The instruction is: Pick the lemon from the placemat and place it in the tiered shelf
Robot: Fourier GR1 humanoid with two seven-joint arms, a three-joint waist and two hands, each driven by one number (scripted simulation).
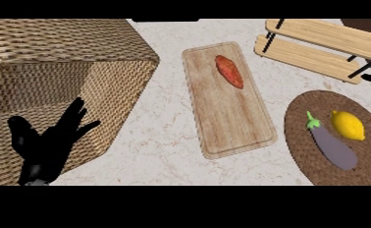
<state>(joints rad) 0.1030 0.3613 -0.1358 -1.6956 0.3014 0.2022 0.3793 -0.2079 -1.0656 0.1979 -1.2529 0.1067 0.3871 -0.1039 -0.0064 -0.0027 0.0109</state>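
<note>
Left robot hand (45,146): black, at surface's near-left corner, in front of the wicker box. Fingers straight, spread, pointing up and away from the near edge w/ a slight lean to the right; thumb out to the left. Open, holds nothing. Resting pose, wrist just at the view's lower edge.
Right robot hand: not in view.
Wicker box (69,70): big woven block, fills far-left corner of the surface; its near-right face is in shadow behind the fingers.
Surface (163,138): pale marbled top, bare strip btw. wicker box and cutting board.
Cutting board (228,101): light wood, approx. mid-surface, long axis running near-to-far, tilted a bit so its far end leans left.
Sweet potato (229,71): orange-red, lies on the board's far half, long axis along the board, tapered end toward near-right.
Placemat (304,119): round, brown woven, at the surface's near-right edge, partly cut by the view's right side.
Lemon (348,125): yellow, on placemat, right part, toward the mat's far side. Long axis near-to-far w/ slight tilt: far tip leans left, near tip leans right. Well apart from the left robot hand, untouched.
Eggplant (332,144): purple, green stem at far end, just beside the lemon on its left; body slants to near-right, roughly parallel to lemon.
Tiered shelf (315,47): light wood slats w/ black frame, far-right corner, beyond the placemat; nothing seen on the visible slats.
</note>
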